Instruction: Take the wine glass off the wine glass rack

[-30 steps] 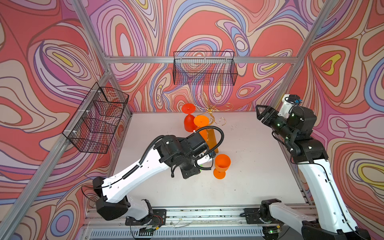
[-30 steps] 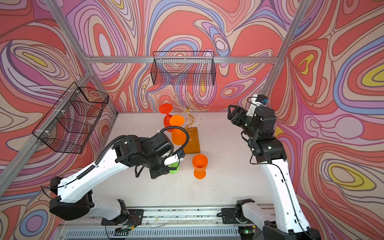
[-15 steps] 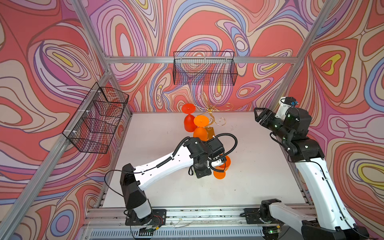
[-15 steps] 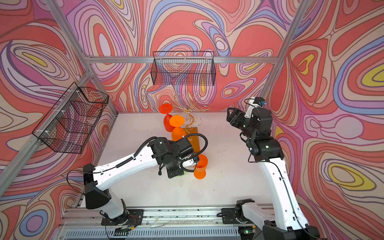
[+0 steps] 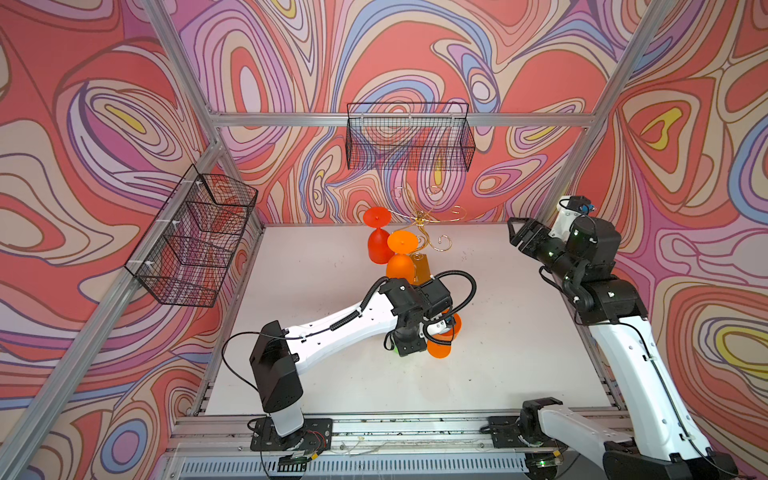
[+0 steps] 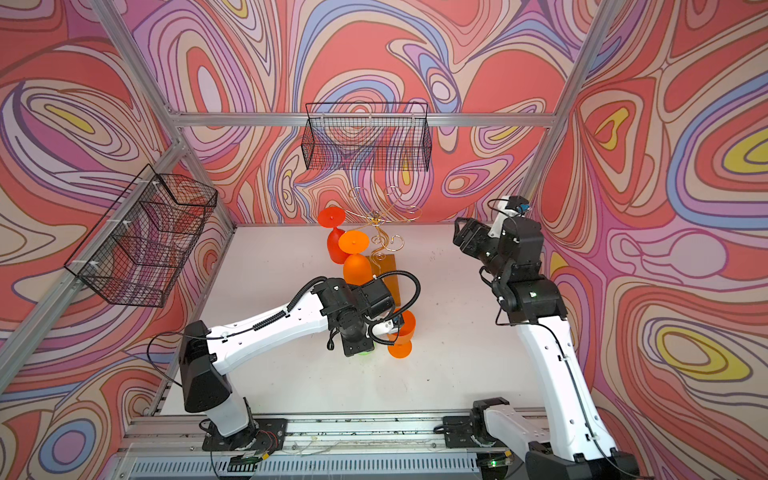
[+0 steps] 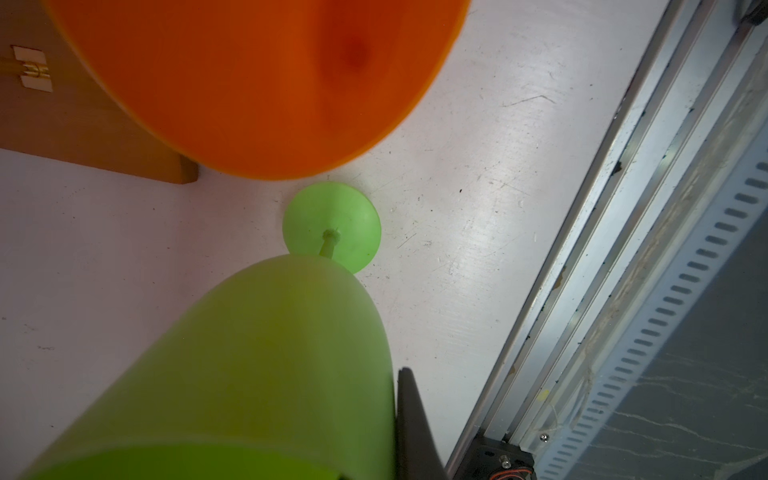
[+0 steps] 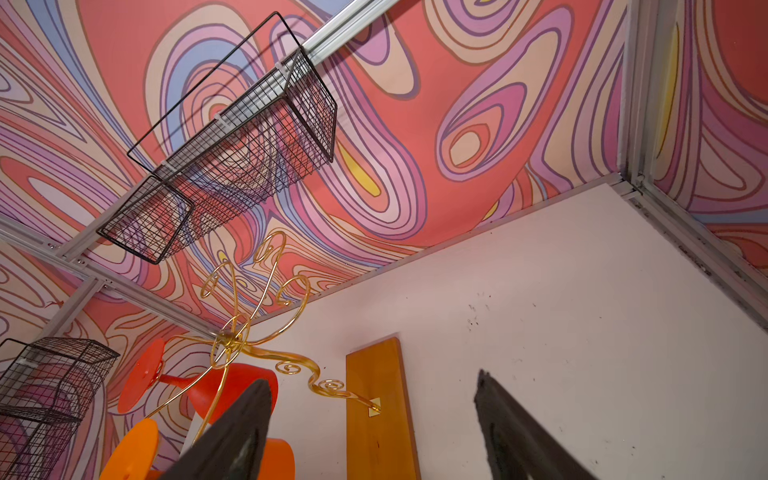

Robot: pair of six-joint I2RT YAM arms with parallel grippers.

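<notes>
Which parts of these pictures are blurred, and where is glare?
Left wrist view: the orange glass and green glass are soft, and the table shows glare; right wrist view: the right pincer is blurred, the gold rack sharp; both top views: evenly lit.

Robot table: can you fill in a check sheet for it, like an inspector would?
Surface: white table, scuffed, small dark specks.
Job's things: rack holds red glass and hanging orange glass upside down; standing orange glass on table; green glass in left jaws.
Clutter: nothing seen.
Grippers: left gripper shut on green glass; right gripper open, empty, raised, facing the rack.
Cables: black hose loops above left gripper.
Surroundings: back basket and side basket, black wire, on swirly walls.
</notes>
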